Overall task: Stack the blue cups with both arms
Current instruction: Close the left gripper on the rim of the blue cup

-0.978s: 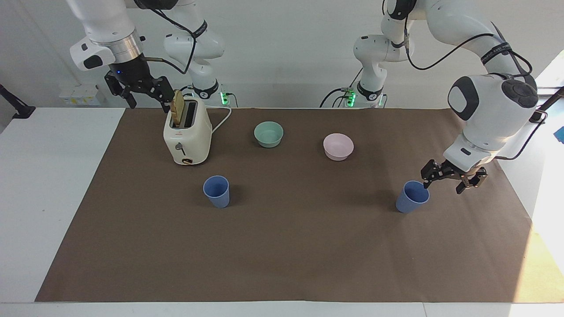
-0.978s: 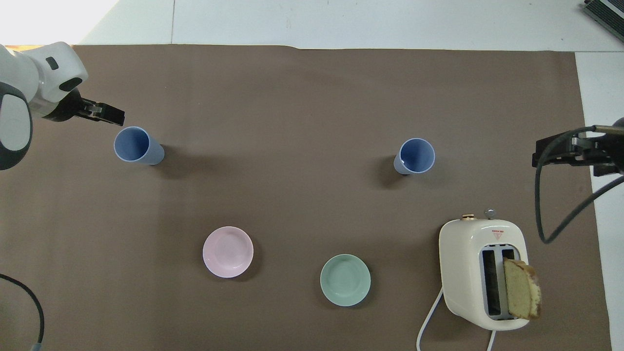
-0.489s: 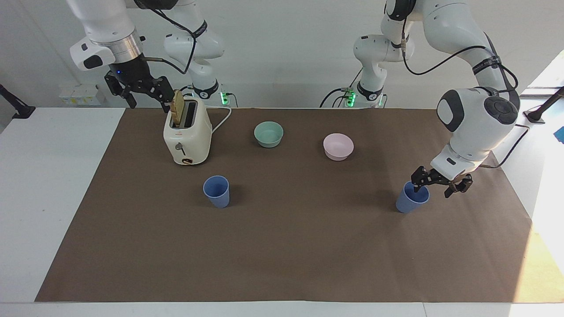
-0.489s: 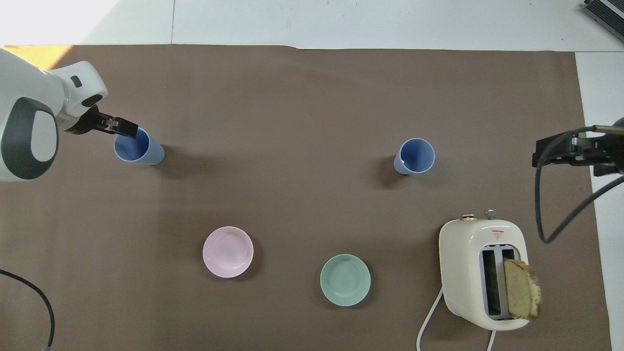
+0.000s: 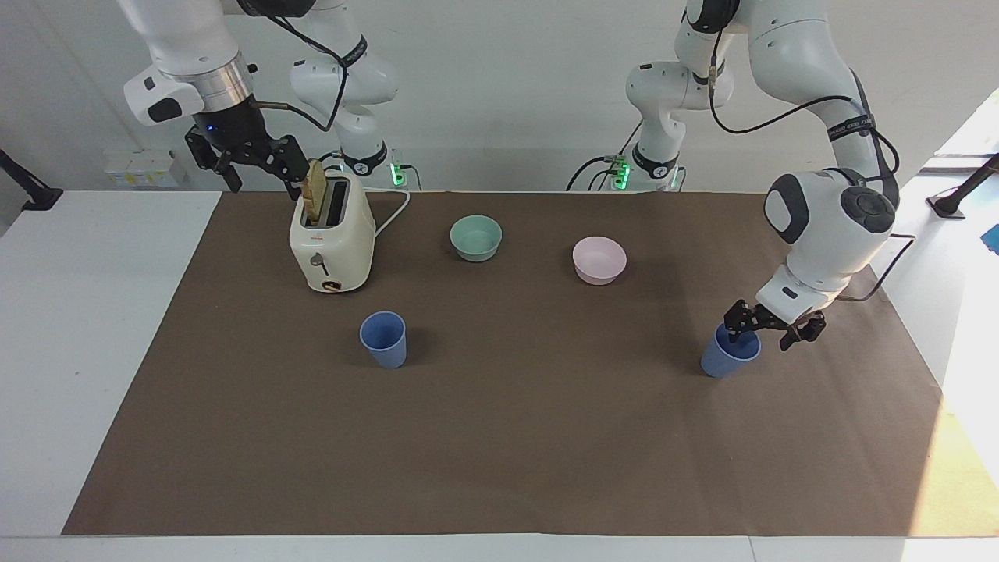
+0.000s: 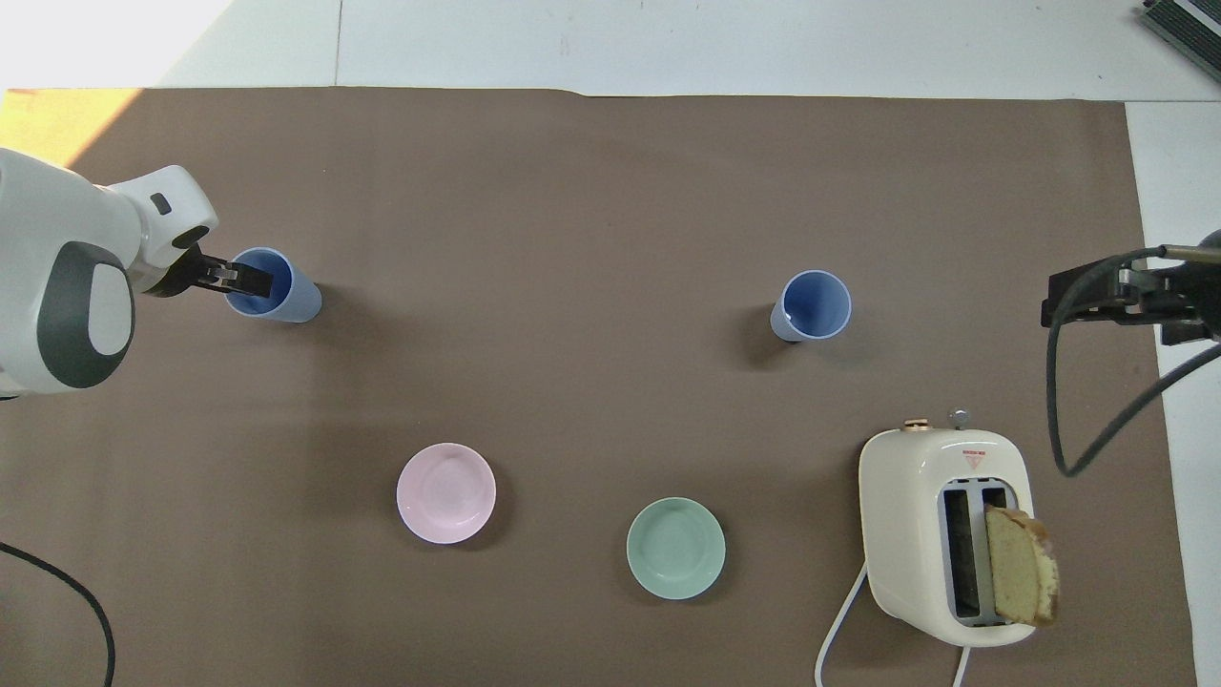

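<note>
Two small matte blue cups, tapered and handleless, stand upright and well apart on a brown paper-like sheet [image 5: 499,437] that covers most of a white table [image 5: 94,351]. One cup [image 5: 728,353] sits toward the left arm's end, the other cup [image 5: 383,339] near a glossy cream toaster [image 5: 332,242] with a slice of bread [image 5: 315,190] sticking up from a slot. Nearer the robots lie a round green bowl [image 5: 476,237] and a pink bowl [image 5: 599,259], both smooth and shallow.

The left gripper [image 5: 769,331] is down at the rim of its cup, fingers apart, one tip over the mouth, the other outside the wall. The right gripper [image 5: 254,160] hangs open high above the table, waiting. A plain white wall [image 5: 499,94] backs the arms.
</note>
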